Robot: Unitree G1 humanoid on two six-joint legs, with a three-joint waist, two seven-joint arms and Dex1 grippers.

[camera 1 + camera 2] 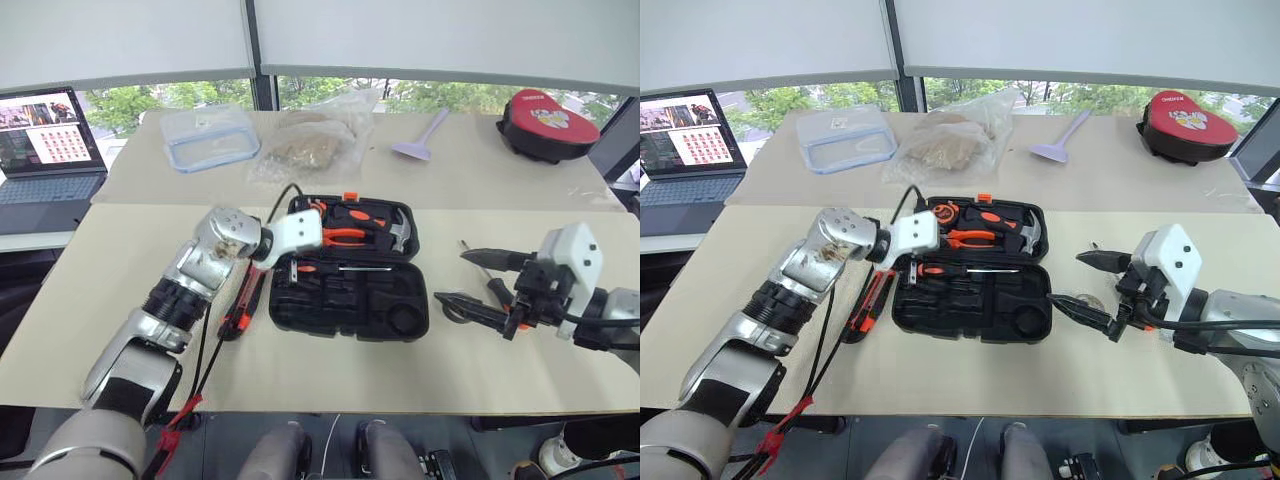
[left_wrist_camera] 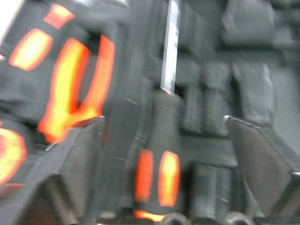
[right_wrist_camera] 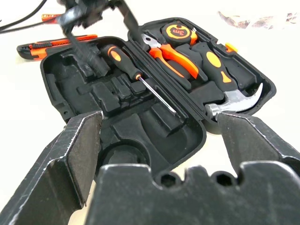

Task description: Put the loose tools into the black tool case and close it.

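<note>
One black-and-orange screwdriver (image 3: 133, 75) lies in a slot of the open black tool case (image 1: 350, 300), shaft pointing toward the hammer (image 3: 234, 101) end. Your left gripper (image 1: 292, 262) hangs just over the case's left edge, above that screwdriver, with its fingers (image 2: 77, 154) spread apart and nothing between them. Beside the case on its left, the orange-and-black utility knife (image 1: 238, 312) rests on the table (image 1: 120, 300). Your right gripper (image 1: 478, 282) hovers to the right of the case (jaws wide, empty), with another screwdriver (image 1: 497, 290) lying under it. Orange-handled pliers (image 3: 171, 58) and a tape measure (image 3: 178, 32) sit in the lid half.
</note>
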